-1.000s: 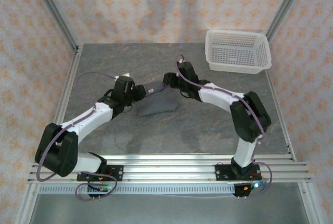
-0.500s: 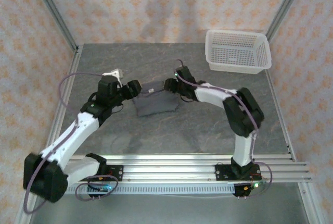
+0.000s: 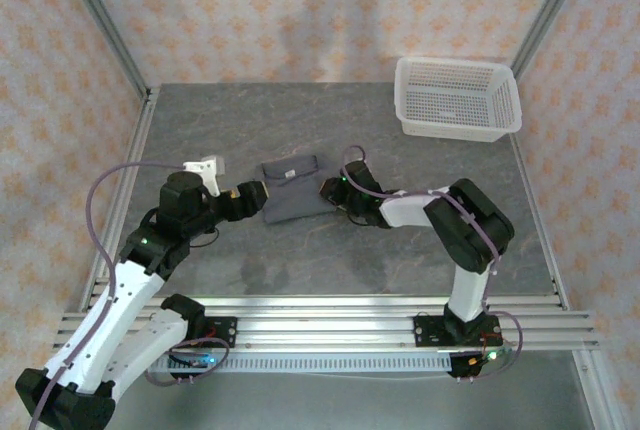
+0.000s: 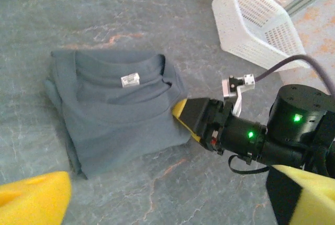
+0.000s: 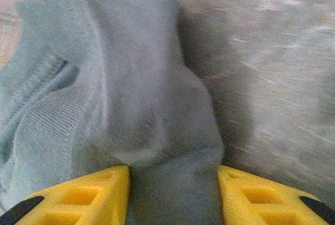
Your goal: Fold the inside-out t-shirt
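The inside-out t-shirt [image 3: 293, 190] lies in the middle of the table [image 3: 400, 250] as a small neat rectangle, so folding looks abt done. Left gripper [image 3: 252, 196] is raised high above the table, fingers wide apart, nothing in them. Right gripper [image 3: 328, 190] is part-open at the shirt's right edge, prob. to square that side. Right wrist cam gives fabric bunched btwn the yellow pads [image 5: 99, 191], which is too small to make out from overhead. Left wrist cam makes the collar label [image 4: 130, 79] plain. The white basket [image 3: 455, 130] stands well apart

Slate-grey t-shirt [image 3: 293, 193], white mesh basket [image 3: 455, 128]
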### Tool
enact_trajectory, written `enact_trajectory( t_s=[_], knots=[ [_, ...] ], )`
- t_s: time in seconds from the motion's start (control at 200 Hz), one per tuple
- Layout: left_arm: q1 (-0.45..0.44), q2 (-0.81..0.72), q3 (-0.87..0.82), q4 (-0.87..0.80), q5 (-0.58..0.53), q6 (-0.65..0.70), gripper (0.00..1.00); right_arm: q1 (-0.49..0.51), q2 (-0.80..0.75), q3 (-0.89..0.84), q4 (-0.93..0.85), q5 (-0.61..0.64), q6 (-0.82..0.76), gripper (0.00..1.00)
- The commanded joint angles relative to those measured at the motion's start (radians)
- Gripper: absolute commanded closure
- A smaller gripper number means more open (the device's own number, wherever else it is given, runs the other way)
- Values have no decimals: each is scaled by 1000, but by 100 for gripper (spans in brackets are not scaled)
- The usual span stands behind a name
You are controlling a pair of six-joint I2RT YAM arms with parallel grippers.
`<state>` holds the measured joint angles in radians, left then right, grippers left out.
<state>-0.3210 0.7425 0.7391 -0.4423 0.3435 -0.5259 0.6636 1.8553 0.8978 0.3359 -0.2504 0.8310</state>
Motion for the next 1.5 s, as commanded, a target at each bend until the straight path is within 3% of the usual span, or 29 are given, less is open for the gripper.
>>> enact_trajectory(
  t_s=[0.0,0.235,0.395,0.46,0.555,0.641,0.841,0.986,1.096,1.221,1.496],
  knots=[
    [-3,-10,-25,-48,-15,-36,0,60,84,94,101,-21,79,63],
    [15,-4,-58,-115,-230,-184,2,191,327,393,131,35,166,64],
    [62,27,-114,-75,-275,-313,6,199,537,767,-22,-33,114,54],
    [84,38,-130,-56,-308,-345,8,191,545,827,-40,-74,97,49],
    [124,71,-149,-6,-335,-384,10,164,412,719,-17,-49,58,42],
    [181,132,-169,96,-272,-441,12,122,225,536,11,-27,21,39],
    [256,400,-121,314,-225,-521,18,48,-275,106,-74,99,-75,35],
    [291,618,-66,478,-230,-566,22,47,-539,-37,-203,182,-139,34],
    [299,725,-27,561,-303,-557,25,45,-705,-106,-289,275,-168,34],
    [332,836,2,644,-339,-580,40,39,-785,-142,-318,339,-177,34],
    [409,1084,219,696,-298,-592,51,36,-768,-97,-375,380,-189,34]
  ],
)
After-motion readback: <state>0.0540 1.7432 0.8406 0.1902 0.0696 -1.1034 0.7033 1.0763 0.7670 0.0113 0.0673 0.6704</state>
